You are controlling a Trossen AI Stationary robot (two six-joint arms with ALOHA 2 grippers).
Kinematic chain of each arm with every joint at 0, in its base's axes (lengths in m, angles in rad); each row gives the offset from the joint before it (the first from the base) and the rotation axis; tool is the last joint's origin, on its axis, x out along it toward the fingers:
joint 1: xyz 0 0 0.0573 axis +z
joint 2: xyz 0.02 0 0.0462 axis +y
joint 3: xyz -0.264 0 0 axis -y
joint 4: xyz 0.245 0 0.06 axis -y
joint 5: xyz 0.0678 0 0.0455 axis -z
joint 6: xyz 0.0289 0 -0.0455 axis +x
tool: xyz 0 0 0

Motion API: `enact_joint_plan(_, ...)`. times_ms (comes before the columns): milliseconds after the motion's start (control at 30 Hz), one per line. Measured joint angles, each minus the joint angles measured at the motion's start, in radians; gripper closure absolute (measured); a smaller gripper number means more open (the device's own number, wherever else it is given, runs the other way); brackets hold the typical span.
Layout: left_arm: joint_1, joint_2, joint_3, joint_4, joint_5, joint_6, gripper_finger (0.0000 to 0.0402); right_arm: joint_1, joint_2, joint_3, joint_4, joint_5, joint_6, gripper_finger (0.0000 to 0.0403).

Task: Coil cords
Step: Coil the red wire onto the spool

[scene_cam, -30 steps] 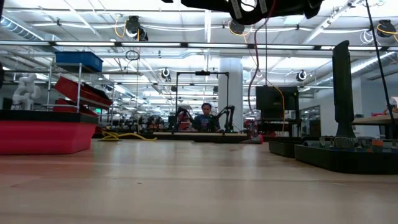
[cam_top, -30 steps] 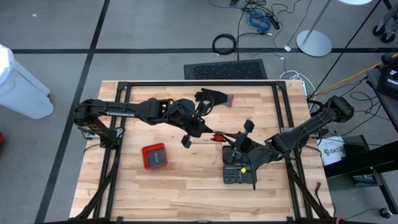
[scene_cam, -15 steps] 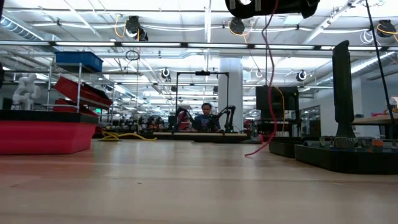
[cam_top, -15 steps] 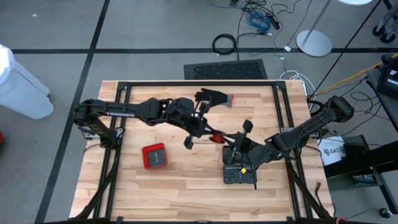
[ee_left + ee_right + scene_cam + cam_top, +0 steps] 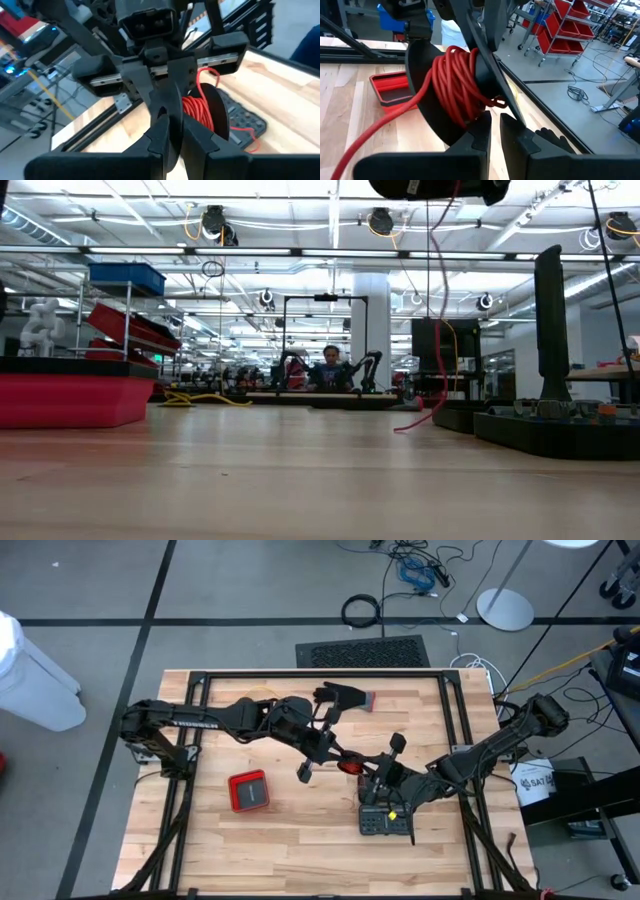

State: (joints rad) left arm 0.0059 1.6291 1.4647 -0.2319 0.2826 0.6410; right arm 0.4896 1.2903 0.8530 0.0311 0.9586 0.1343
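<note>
Pale wooden planks of the table (image 5: pixel 280 830) fill the high view, and both arms meet just right of its centre. The right gripper (image 5: pixel 494 131) has its fingers drawn narrow onto the lower rim of a black spool (image 5: pixel 432 125), holding it up off the table. The red cord (image 5: pixel 460 80) is wound around the spool's hub. The left gripper (image 5: pixel 172 137) sits just beside the spool. Its fingers are close together, but whether they pinch anything cannot be told, because the dark flange merges with them.

A loose tail (image 5: pixel 437 330) hangs from the top of the low view. With nothing seen tensioning it, the outer turns look likely to slacken and slide over the flange. It could also snag on the black keypad box (image 5: pixel 385 822) lower right of centre. The grippers are crowded, so a small turn might knock the spool from its rim grip.

The right gripper is cut off by the low view's top edge. The cord's free end is visible in the low view.
</note>
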Motion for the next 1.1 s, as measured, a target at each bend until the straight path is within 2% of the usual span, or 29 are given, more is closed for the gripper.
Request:
enact_joint_plan(233,0.000,0.036,0.002,0.039,0.044,-0.005,0.0357,0.000,0.001,-0.002,-0.007,-0.012,0.003,0.0374)
enact_joint_plan(333,0.000,0.043,0.003,0.046,0.038,0.037,0.0383,0.001,0.002,-0.002,-0.025,-0.018,0.011,0.0374)
enact_joint_plan(533,0.009,0.047,0.002,0.040,0.005,0.067,0.0397,0.025,-0.007,-0.001,-0.132,0.057,0.049,0.0374)
enact_joint_plan(733,0.049,0.033,-0.002,0.002,-0.070,0.083,0.0399,0.071,-0.056,0.001,-0.268,0.111,0.180,0.0374)
enact_joint_plan(900,0.094,0.018,-0.002,0.010,-0.191,0.079,0.0400,0.113,-0.056,0.001,-0.378,0.150,0.312,0.0374)
enact_joint_plan(1100,0.121,0.028,-0.002,0.023,-0.277,0.072,0.0400,0.114,-0.009,0.001,-0.390,0.232,0.354,0.0355)
